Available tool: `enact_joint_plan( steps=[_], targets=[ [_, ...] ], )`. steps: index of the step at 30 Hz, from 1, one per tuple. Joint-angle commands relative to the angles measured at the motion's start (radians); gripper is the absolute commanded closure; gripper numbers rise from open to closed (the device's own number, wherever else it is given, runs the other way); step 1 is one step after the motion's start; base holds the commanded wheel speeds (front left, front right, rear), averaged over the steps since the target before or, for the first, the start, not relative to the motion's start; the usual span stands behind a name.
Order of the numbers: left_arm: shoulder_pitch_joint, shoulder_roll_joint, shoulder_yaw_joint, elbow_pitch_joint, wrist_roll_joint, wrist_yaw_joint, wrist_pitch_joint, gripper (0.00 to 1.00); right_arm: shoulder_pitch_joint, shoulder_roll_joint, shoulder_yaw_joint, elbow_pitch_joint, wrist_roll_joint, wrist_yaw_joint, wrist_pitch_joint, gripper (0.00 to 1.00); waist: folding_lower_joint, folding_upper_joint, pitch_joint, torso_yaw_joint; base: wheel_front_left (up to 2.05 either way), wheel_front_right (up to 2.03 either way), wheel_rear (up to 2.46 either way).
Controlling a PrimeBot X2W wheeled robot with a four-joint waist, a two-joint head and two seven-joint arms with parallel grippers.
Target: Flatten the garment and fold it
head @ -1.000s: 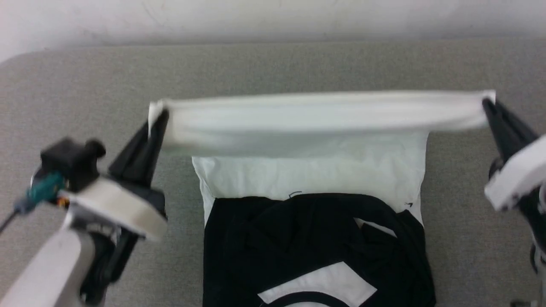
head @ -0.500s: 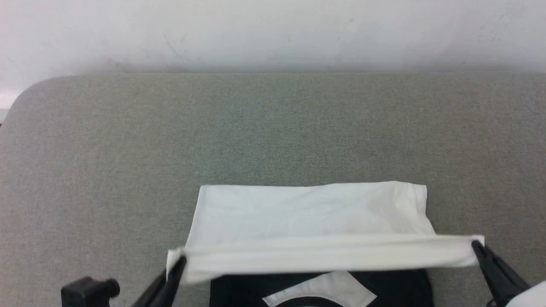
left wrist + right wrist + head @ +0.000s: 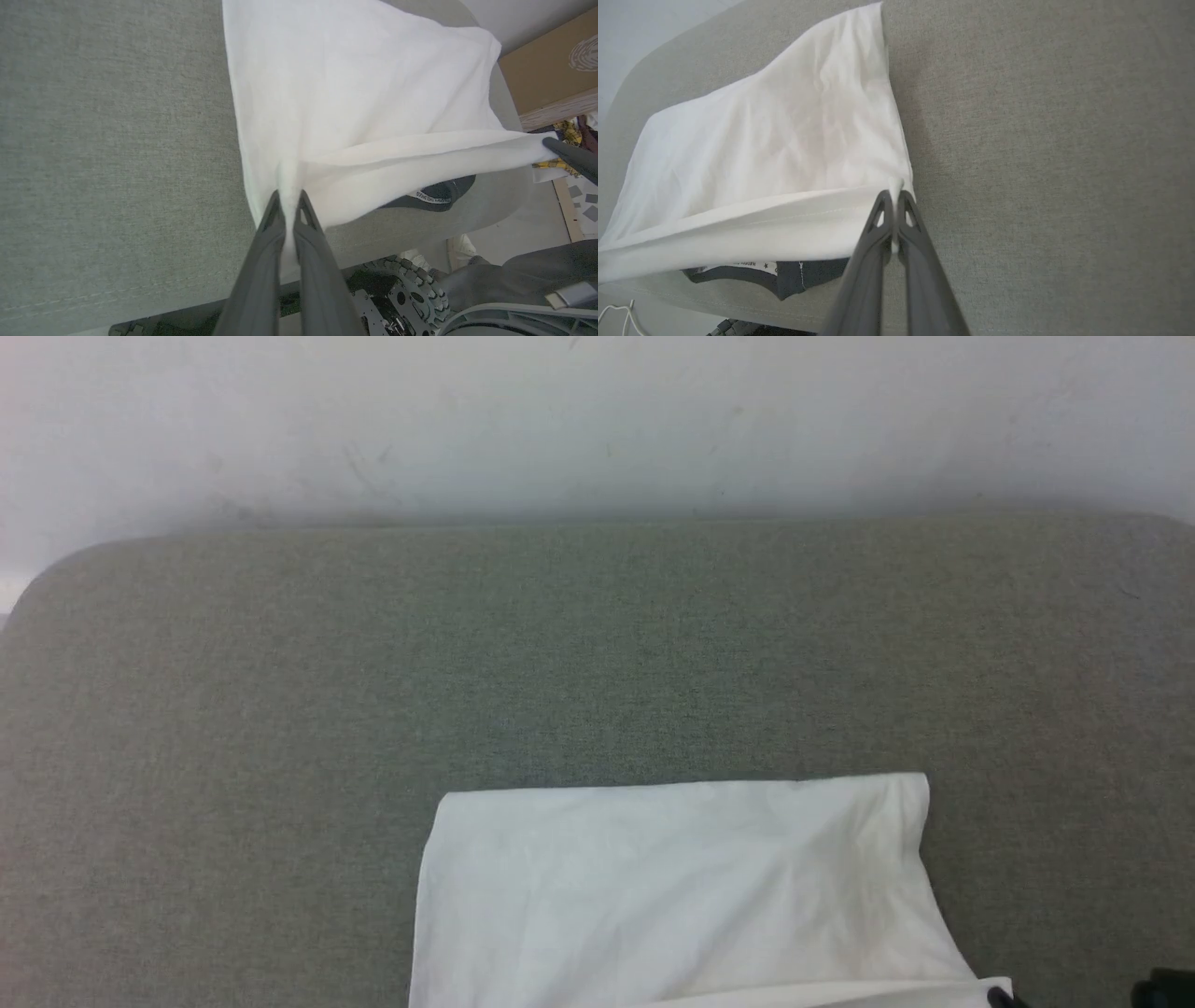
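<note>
The garment [image 3: 672,887] lies at the near edge of the grey padded surface [image 3: 597,653], neck trim toward the robot. Its far folded edge runs left to right. The left gripper [image 3: 289,198] and right gripper [image 3: 893,196] are each clamped on a near corner of the white layer, with the hem stretched between them. Bare surface extends beyond the fold to the wall [image 3: 597,420] and on both sides.
</note>
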Motion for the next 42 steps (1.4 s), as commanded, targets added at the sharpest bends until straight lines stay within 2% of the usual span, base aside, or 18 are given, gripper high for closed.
enact_joint_plan(
  steps=[1,3,4,5,6,7,8,9,10,14,16,19,21,24,29,42],
  targets=[
    [-0.030,-0.009,-0.003,0.019,0.015,-0.007,-0.002,1.00,0.007,0.002,0.007,0.010,-0.014,-0.001,-0.007,1.00,0.0001,0.0000,-0.010,0.000,0.00,0.00,0.00],
    [-0.056,-0.026,-0.015,0.045,0.027,-0.009,-0.002,1.00,0.004,0.002,0.021,0.026,-0.021,-0.001,-0.016,1.00,0.0001,0.0000,-0.017,-0.002,0.00,0.00,0.00],
    [-0.070,-0.036,-0.020,0.056,0.034,-0.009,-0.004,0.93,-0.001,0.002,0.028,0.031,-0.027,-0.001,-0.023,0.86,0.0001,0.0000,-0.019,-0.002,0.00,0.00,0.00],
    [-0.084,-0.049,-0.022,0.065,0.037,-0.009,-0.008,0.81,-0.006,0.002,0.034,0.038,-0.029,-0.001,-0.029,0.62,0.0001,0.0000,-0.021,-0.003,0.00,0.00,0.00],
    [-0.094,-0.061,-0.027,0.075,0.037,-0.009,-0.009,0.73,-0.011,0.002,0.041,0.043,-0.029,-0.001,-0.033,0.53,0.0001,0.0000,-0.024,-0.005,0.00,0.00,0.00],
    [-0.103,-0.069,-0.032,0.083,0.039,-0.009,-0.007,0.66,-0.016,0.002,0.050,0.046,-0.032,-0.001,-0.037,0.11,0.0001,0.0000,-0.026,-0.006,0.00,0.00,0.00],
    [-0.111,-0.077,-0.034,0.089,0.042,-0.007,-0.009,0.51,-0.020,0.002,0.059,0.048,-0.037,-0.001,-0.039,0.00,0.0001,0.0000,-0.027,-0.007,0.00,0.00,0.00],
    [-0.118,-0.085,-0.034,0.094,0.043,-0.005,-0.013,0.08,-0.024,0.002,0.067,0.049,-0.039,-0.001,-0.040,0.00,0.0001,0.0000,-0.027,-0.008,0.00,0.00,0.00],
    [-0.122,-0.089,-0.033,0.097,0.044,-0.002,-0.015,0.00,-0.027,0.002,0.072,0.047,-0.039,-0.001,-0.039,0.00,0.0001,0.0000,-0.025,-0.010,0.00,0.00,0.00],
    [-0.132,-0.112,0.014,0.070,0.047,0.025,-0.075,0.00,-0.045,-0.014,0.066,0.009,-0.018,-0.001,-0.049,0.00,0.0001,0.0000,-0.009,-0.011,0.00,0.00,0.00],
    [-0.137,-0.128,0.071,0.041,0.063,0.060,-0.146,0.00,-0.058,-0.016,0.038,-0.017,-0.015,-0.001,-0.058,0.00,0.0001,0.0000,0.003,-0.010,0.00,0.00,0.00],
    [-0.148,-0.139,0.155,-0.003,0.134,0.133,-0.262,0.00,-0.084,-0.015,-0.008,-0.022,-0.036,-0.001,-0.070,0.00,0.0001,0.0000,0.026,-0.006,0.00,0.00,0.00],
    [-0.158,-0.150,0.193,-0.030,0.180,0.167,-0.301,0.00,-0.106,-0.013,-0.022,-0.008,-0.060,-0.001,-0.074,0.00,0.0001,0.0000,0.044,0.001,0.00,0.00,0.00],
    [-0.171,-0.148,0.209,-0.059,0.260,0.191,-0.321,0.00,-0.141,-0.009,-0.016,0.032,-0.079,-0.001,-0.068,0.00,0.0001,0.0000,0.075,0.012,0.00,0.00,0.00],
    [-0.199,-0.145,0.188,-0.063,0.321,0.193,-0.326,0.00,-0.195,-0.007,0.015,0.114,-0.087,-0.001,-0.051,0.00,0.0001,0.0000,0.120,0.037,0.00,0.00,0.00],
    [-0.262,-0.154,0.151,-0.036,0.333,0.175,-0.307,0.00,-0.288,-0.023,0.083,0.309,-0.064,-0.001,-0.014,0.00,0.0001,0.0000,0.173,0.092,0.00,0.00,0.00]
  ],
)
